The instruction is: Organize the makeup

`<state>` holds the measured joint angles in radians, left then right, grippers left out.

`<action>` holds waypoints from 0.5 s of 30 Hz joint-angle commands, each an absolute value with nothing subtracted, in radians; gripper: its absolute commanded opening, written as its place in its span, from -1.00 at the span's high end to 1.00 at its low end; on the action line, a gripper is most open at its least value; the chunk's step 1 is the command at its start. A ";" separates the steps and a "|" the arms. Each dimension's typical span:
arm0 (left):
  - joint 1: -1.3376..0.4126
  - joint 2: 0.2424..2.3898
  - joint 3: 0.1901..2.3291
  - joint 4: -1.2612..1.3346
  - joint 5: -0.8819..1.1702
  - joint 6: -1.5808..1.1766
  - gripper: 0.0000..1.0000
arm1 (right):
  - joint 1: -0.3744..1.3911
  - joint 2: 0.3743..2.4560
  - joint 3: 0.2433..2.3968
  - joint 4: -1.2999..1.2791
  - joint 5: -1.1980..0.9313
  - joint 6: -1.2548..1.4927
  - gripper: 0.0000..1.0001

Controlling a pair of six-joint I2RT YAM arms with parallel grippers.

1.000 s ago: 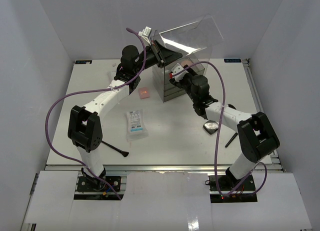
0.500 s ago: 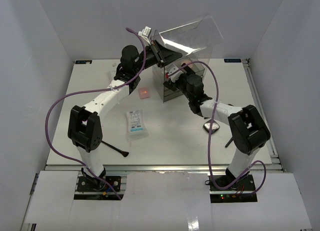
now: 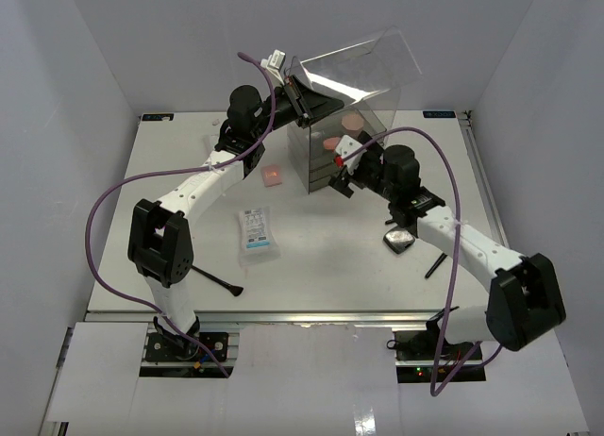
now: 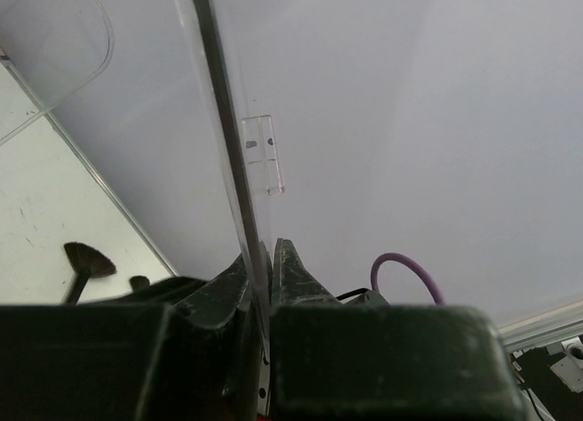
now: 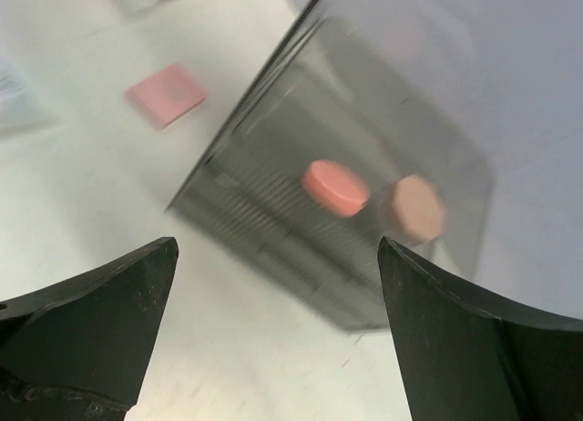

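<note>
**A:** On the surface (image 3: 179,143), seen from above, where is the makeup?

**B:** Scattered. A pink pad (image 3: 273,176) lies just left of the clear box (image 3: 319,167). A white sachet (image 3: 257,233) lies nearer the arms, and a black brush (image 3: 217,280) lies by the left arm's elbow. A black compact (image 3: 399,240) and a thin brush (image 3: 436,263) lie beside the right arm. A pink compact (image 3: 332,143) and a beige compact (image 3: 352,121) sit in the open top of the box.

**A:** And the hands?

**B:** The left hand (image 3: 302,104) pinches the edge of the lid (image 3: 363,63), which stands tilted up. The right hand (image 3: 342,169) hangs at the box's front, spread and holding nothing.

**A:** What does the left wrist show?

**B:** Its fingers (image 4: 296,275) are pressed against the lid's (image 4: 223,120) thin edge, one on each side. A fan brush (image 4: 86,260) lies on the surface beyond.

**A:** And the right wrist?

**B:** It's blurred. The two fingers (image 5: 91,321) stand wide apart with nothing between them. Past them is the box (image 5: 264,220), with the pink compact (image 5: 335,186) and the beige compact (image 5: 417,207) side by side in its top. The pink pad (image 5: 167,93) lies on the surface to the left of the box, apart from it.
</note>
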<state>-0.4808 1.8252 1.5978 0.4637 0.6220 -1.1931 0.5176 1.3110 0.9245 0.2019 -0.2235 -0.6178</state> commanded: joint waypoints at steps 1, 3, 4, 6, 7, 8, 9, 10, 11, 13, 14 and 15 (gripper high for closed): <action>-0.472 1.752 1.618 0.559 0.610 -1.167 0.84 | 0.463 1.212 0.861 -0.138 -0.386 -0.567 -0.94; -0.472 1.753 1.621 0.555 0.611 -1.161 0.84 | 0.438 1.178 0.833 -0.190 -0.337 -0.514 -0.95; -0.472 1.753 1.623 0.552 0.610 -1.156 0.84 | 0.433 1.168 0.824 -0.214 -0.304 -0.489 -0.96; -0.471 1.752 1.620 0.549 0.609 -1.151 0.84 | 0.403 1.160 0.816 -0.283 -0.197 -0.436 -0.95; -0.471 1.752 1.621 0.549 0.609 -1.150 0.84 | 0.402 1.158 0.816 -0.309 -0.192 -0.431 -0.95; -0.472 1.753 1.620 0.552 0.610 -1.152 0.84 | 0.389 1.158 0.814 -0.334 -0.133 -0.422 -0.88; -0.472 1.754 1.619 0.554 0.611 -1.153 0.84 | 0.382 1.160 0.812 -0.360 -0.095 -0.421 -0.84; -0.472 1.755 1.617 0.555 0.612 -1.155 0.84 | 0.379 1.163 0.811 -0.386 -0.074 -0.425 -0.82; -0.471 1.753 1.617 0.555 0.614 -1.155 0.84 | 0.377 1.167 0.811 -0.399 -0.049 -0.426 -0.80; -0.471 1.753 1.612 0.555 0.614 -1.155 0.84 | 0.376 1.189 0.813 -0.441 -0.027 -0.432 -0.80; -0.471 1.752 1.609 0.554 0.615 -1.155 0.84 | 0.375 1.197 0.804 -0.445 -0.026 -0.436 -0.80; -0.472 1.751 1.605 0.554 0.615 -1.154 0.84 | 0.374 1.207 0.799 -0.448 -0.025 -0.437 -0.80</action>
